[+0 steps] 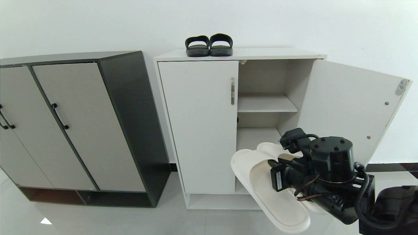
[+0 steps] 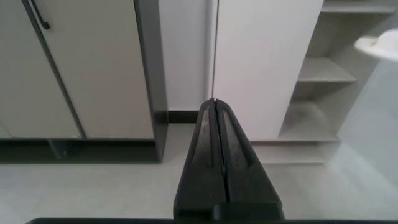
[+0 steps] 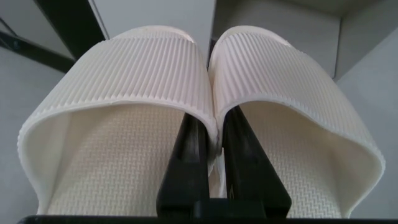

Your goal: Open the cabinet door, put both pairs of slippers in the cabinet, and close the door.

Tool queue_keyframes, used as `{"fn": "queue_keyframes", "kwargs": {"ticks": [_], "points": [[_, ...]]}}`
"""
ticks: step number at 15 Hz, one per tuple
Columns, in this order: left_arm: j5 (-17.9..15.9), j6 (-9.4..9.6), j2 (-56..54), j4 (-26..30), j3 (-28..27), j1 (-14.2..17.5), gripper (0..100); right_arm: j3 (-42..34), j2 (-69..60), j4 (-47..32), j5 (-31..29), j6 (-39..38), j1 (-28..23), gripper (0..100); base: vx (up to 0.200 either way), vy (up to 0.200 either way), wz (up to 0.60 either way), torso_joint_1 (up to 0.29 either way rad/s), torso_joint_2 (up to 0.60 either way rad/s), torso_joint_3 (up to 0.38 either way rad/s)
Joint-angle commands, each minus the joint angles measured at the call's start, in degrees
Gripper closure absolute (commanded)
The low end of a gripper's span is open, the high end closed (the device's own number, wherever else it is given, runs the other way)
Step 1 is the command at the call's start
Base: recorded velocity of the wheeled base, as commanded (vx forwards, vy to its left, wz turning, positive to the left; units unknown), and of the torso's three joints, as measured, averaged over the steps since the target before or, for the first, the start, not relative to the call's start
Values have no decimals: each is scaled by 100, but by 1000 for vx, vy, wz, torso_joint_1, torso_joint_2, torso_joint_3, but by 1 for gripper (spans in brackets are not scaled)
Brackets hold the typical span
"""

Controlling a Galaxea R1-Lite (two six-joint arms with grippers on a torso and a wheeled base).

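Two pairs of slippers are in play, and both look like easy loads. The white slippers (image 1: 261, 176) hang in the air near the robot, in front of the open right half of the white cabinet (image 1: 277, 52), toes pointing toward its lower compartment. The right gripper (image 3: 215, 155) has one finger slid under each strap and pinches the two adjoining inner edges between them, so the pair rides as one piece. They look like moulded foam (thick soles, ribbed straps, a fine waffle pattern on the footbeds), so I judge them light, soft and springy, matte rather than slippery, and in no danger of breaking. A squeeze will dent them, and the long soles may sag or swing beyond the pinch. Taking both inner walls together at the strap seems the sound place to hold. The black slippers (image 1: 209, 45) sit side by side on the cabinet's top, toward its left and far edge, toes facing away from the robot. They have plain broad straps and look a little denser, though I expect the same hold between the pair to suit them. The cabinet's right door (image 1: 346, 107) stands swung wide, baring a shelf (image 1: 264, 103) with free space above and below. The left gripper (image 2: 215, 109) hangs low over the floor with its fingers pressed together on nothing, facing the gap between the white cabinet and the dark cabinet (image 1: 130, 124) to its left.
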State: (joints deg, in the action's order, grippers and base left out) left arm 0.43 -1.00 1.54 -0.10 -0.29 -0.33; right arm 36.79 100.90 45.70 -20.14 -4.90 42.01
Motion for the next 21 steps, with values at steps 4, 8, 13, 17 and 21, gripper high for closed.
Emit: {"fn": "queue_keyframes", "kwargs": {"ticks": [4,8,13,17,21], "points": [[10,21,-145,1,29,24,100,223,132,97,-34,-108,71,100,0,0,0,0,0,0],[10,74,-145,-8,29,24,100,812,413,158,-869,-556,299,100,0,-50,0,-1,3,2],[1,65,-145,1,29,33,100,1085,993,185,-1168,-617,167,100,0,-200,0,1,2,-2],[-8,56,-145,1,29,24,100,1155,1380,536,-1203,-600,97,100,0,-100,0,0,0,2],[-8,56,-145,1,29,24,100,1216,1872,1020,-1203,-565,-52,100,0,0,0,0,0,0]]}}
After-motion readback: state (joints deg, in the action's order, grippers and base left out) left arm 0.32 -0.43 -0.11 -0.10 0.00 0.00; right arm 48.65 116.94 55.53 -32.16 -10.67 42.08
